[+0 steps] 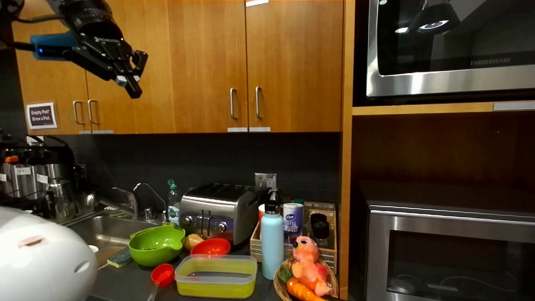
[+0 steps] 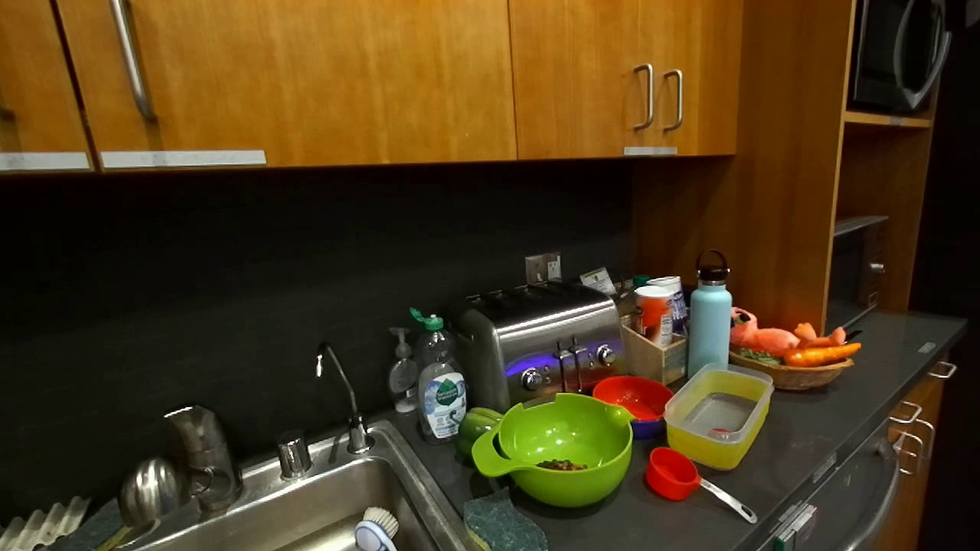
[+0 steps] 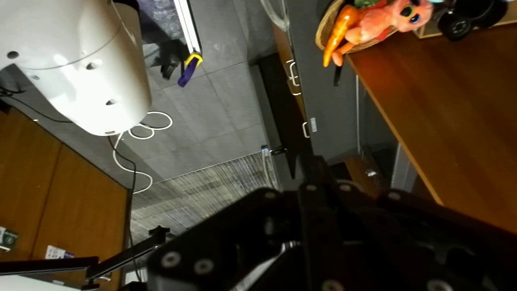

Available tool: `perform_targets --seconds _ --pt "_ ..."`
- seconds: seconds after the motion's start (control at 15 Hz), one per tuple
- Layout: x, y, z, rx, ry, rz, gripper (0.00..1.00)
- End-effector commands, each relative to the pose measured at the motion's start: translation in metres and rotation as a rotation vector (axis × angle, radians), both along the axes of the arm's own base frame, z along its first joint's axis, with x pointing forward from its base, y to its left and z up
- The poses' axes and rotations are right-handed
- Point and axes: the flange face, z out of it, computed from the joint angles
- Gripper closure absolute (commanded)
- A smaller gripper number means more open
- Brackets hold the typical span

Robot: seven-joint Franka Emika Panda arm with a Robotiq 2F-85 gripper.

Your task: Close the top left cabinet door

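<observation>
Above the tabletop's (image 1: 123, 281) back edge, the top left door (image 1: 205, 54) is closed, left of my clenched tool (image 1: 132, 86).

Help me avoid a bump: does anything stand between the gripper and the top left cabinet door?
Nothing visible does: an exterior view shows no object between the gripper and the top left cabinet door. The toaster stands lower, on the counter.
</observation>
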Motion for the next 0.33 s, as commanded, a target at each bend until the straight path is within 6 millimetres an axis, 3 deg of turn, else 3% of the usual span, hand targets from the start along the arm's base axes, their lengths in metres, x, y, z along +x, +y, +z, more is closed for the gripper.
perform_targets --seconds 0.0,0.07,0.27 --pt "0.0107 -0.0102 -0.0242 0.004 0.021 -0.092 1.0" --pt "0.0082 -0.0069 -0.016 -0.005 0.028 -0.05 0.99" --pt "0.0125 -0.0109 -0.0256 -0.008 0.042 -0.078 0.99"
